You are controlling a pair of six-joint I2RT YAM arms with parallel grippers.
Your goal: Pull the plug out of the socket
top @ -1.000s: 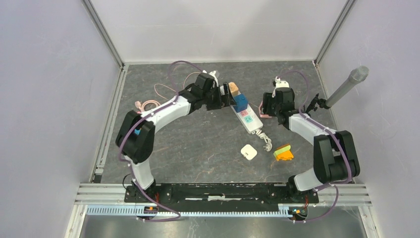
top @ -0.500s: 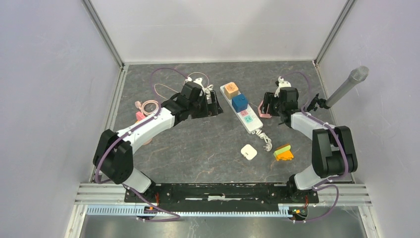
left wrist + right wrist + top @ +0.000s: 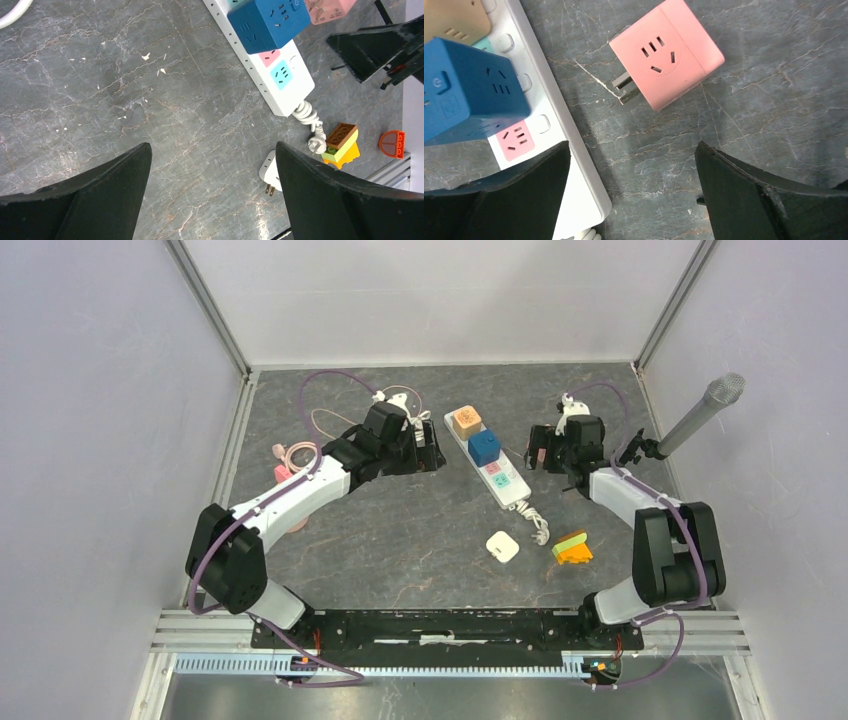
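Observation:
A white power strip [image 3: 503, 480] lies mid-table with a tan cube plug [image 3: 465, 421] and a blue cube plug [image 3: 485, 447] seated in it. A pink cube plug [image 3: 667, 52] lies loose on the table beside the strip, prongs showing; it shows partly in the top view [image 3: 531, 456]. My right gripper [image 3: 631, 185] is open and empty above the strip's edge [image 3: 574, 150], near the pink plug. My left gripper [image 3: 212, 190] is open and empty, left of the strip [image 3: 280, 85] and the blue plug [image 3: 270, 22].
A white loose plug [image 3: 502, 546] and an orange-green brick stack [image 3: 572, 547] lie near the strip's coiled cord. A microphone [image 3: 700, 415] leans in at the right. A pink cable [image 3: 295, 454] lies at the left. A red brick piece [image 3: 392, 145] sits near the front rail.
My left gripper has pulled back to the left, away from the tan plug and strip. My right gripper has opened and drawn slightly off the pink plug, which now lies free.

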